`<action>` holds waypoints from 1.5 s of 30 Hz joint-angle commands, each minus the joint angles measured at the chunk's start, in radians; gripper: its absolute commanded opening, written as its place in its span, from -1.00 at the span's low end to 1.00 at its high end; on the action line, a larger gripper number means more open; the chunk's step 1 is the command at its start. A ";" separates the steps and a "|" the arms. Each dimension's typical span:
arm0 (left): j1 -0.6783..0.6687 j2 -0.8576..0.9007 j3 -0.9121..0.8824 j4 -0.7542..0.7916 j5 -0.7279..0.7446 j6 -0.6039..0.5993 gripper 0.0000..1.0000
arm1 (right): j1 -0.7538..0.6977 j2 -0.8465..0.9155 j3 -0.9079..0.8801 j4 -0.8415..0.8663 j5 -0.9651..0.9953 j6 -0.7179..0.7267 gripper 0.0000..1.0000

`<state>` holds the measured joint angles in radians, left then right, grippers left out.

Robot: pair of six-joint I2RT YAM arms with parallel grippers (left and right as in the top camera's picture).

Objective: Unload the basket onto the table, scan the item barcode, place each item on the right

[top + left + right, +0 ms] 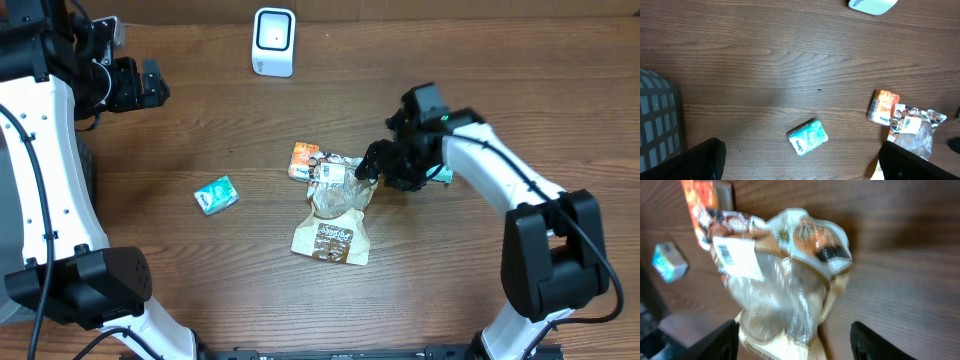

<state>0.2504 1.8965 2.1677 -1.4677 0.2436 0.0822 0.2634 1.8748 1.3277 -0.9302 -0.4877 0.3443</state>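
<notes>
Wood-grain bench, viewed from overhead plus both wrists. I see the white scanner standing near the far edge, midway along; in the left wrist view it is cut off at the top. Task item, the clear snack bag, lies about mid-bench, its brown printed end toward the near side, with an orange packet touching its far-left corner. On the bag a white barcode label faces up; it is blurred in the right wrist view, bars unreadable.

My right gripper is at the bag's right side, jaws apart. Its fingers show only as dark blurred stubs at the bottom of the wrist frame, with the bag's end between them. I can't tell if either finger touches the film; nothing looks pinched.

My left gripper is up at the far-left corner, spread wide, nothing in it; its fingers are clipped by the frame.

One teal pack sits alone, left of centre, well apart from the pile. I see a grey gridded bin at the left edge, mostly cut off, contents not visible. Bag print too small to read.
</notes>
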 commanded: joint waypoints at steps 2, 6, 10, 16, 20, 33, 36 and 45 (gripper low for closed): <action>-0.003 -0.003 0.005 0.002 0.009 0.015 0.99 | 0.014 -0.006 -0.011 -0.096 -0.074 -0.005 0.45; -0.003 -0.003 0.005 0.002 0.009 0.015 0.99 | 0.095 -0.006 -0.126 -0.018 -0.076 0.055 0.46; -0.003 -0.003 0.005 0.002 0.009 0.015 0.99 | 0.156 -0.006 -0.213 0.105 -0.076 0.166 0.39; -0.003 -0.003 0.005 0.002 0.009 0.015 0.99 | 0.217 -0.006 -0.373 0.385 -0.041 0.420 0.01; -0.003 -0.003 0.005 0.002 0.009 0.015 0.99 | 0.217 -0.006 -0.373 0.417 -0.041 0.418 -0.56; -0.003 -0.003 0.005 0.002 0.009 0.015 0.99 | 0.217 -0.037 -0.216 0.301 -0.088 0.108 -0.92; -0.002 -0.003 0.005 0.002 0.009 0.015 0.99 | 0.218 -0.044 -0.075 0.158 -0.105 -0.034 -0.92; -0.002 -0.003 0.005 0.002 0.009 0.015 0.99 | 0.275 -0.044 0.357 -0.218 -0.121 -0.377 -0.92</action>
<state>0.2504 1.8969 2.1677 -1.4670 0.2436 0.0822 0.5045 1.8473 1.5917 -1.1160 -0.5892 0.1387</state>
